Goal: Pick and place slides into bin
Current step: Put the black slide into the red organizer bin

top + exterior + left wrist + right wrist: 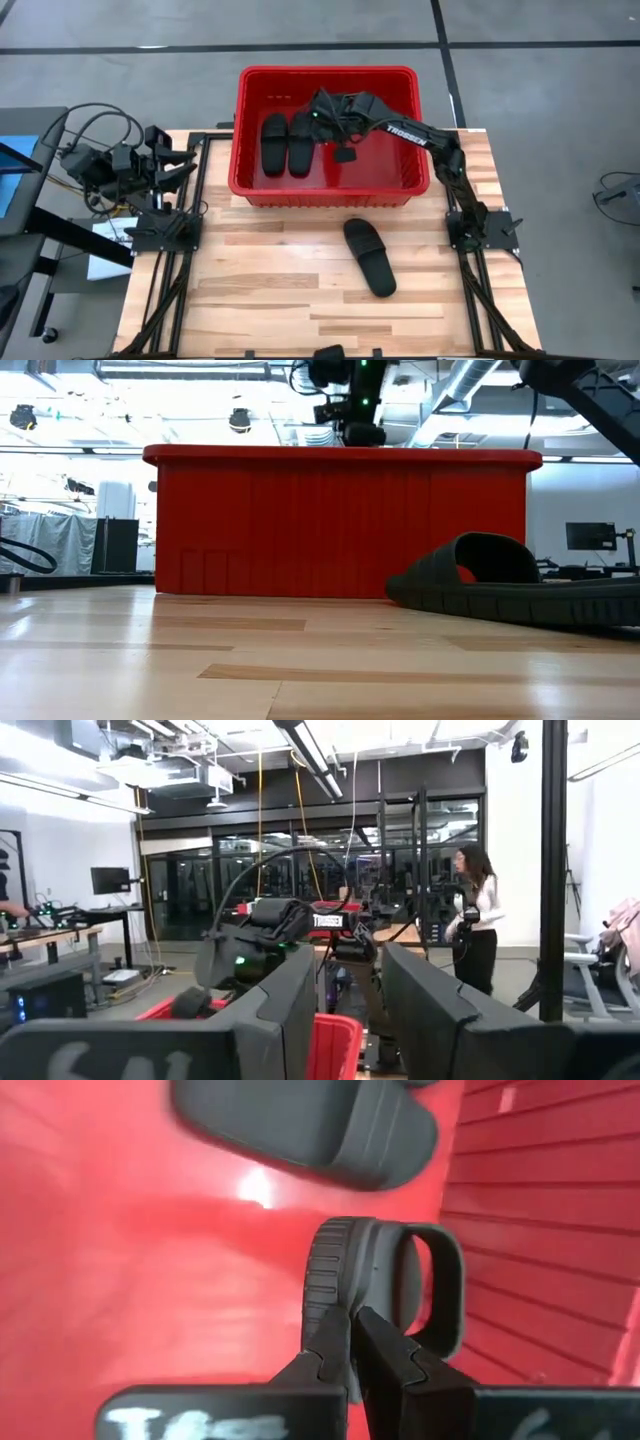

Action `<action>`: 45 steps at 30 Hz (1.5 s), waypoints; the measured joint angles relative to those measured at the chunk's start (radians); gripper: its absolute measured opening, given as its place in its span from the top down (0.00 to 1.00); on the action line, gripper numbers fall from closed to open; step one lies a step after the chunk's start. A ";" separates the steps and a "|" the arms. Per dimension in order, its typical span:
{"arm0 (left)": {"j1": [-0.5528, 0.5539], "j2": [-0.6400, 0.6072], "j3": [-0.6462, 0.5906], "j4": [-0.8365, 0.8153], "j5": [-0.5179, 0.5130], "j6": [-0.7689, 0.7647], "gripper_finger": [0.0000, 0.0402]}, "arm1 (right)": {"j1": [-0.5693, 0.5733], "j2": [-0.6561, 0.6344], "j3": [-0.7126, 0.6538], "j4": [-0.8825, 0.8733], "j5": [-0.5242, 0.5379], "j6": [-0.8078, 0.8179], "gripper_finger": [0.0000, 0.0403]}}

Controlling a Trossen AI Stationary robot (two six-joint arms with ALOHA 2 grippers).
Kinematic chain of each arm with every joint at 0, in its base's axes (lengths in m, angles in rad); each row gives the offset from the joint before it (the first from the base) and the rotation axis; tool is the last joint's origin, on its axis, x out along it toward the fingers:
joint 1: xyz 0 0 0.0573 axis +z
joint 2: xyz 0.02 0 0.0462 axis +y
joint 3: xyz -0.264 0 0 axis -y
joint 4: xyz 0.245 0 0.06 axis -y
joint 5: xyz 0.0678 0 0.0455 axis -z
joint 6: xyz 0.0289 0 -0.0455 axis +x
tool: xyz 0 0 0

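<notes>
The red bin [325,192] stands at the table's far middle. Two black slides [274,143] [300,143] lie side by side on its floor at the left. My right gripper [322,118] reaches down into the bin and is shut on a third slide [380,1280]. A fourth slide [369,257] lies sole-down on the table in front of the bin. My left gripper [190,165] waits open and empty at the table's far left. My right gripper pinches the held slide's sole [335,1305] between its two fingers at the end nearest them, one finger on the underside and one on the foot side. The fingers point down into the bin. The slide hangs on edge below them, strap [445,1285] to one side; whether it touches the floor, I cannot tell.
The bin's near wall [340,520] rises high in the low view, with the table slide [510,585] just in front of it on the right. Bare bin floor [375,165] lies right of the two slides. A person [475,910] stands in the room beyond.
</notes>
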 joint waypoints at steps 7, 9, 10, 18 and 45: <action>0.000 0.000 0.000 0.000 0.000 -0.027 0.73 | -0.049 0.005 -0.001 0.013 -0.064 -0.009 1.00; 0.000 0.000 0.000 0.000 0.000 -0.028 0.73 | -0.057 0.005 -0.001 0.016 -0.069 -0.011 1.00; 0.000 0.000 0.000 0.000 0.000 -0.028 0.73 | -0.062 0.005 -0.001 0.016 -0.073 -0.011 1.00; 0.000 0.000 0.000 -0.001 0.001 -0.043 0.73 | -0.084 0.018 0.000 0.023 -0.118 -0.019 1.00; 0.000 0.000 -0.001 -0.030 0.002 -0.052 0.73 | -0.043 0.215 -0.001 -0.123 -0.238 -0.015 1.00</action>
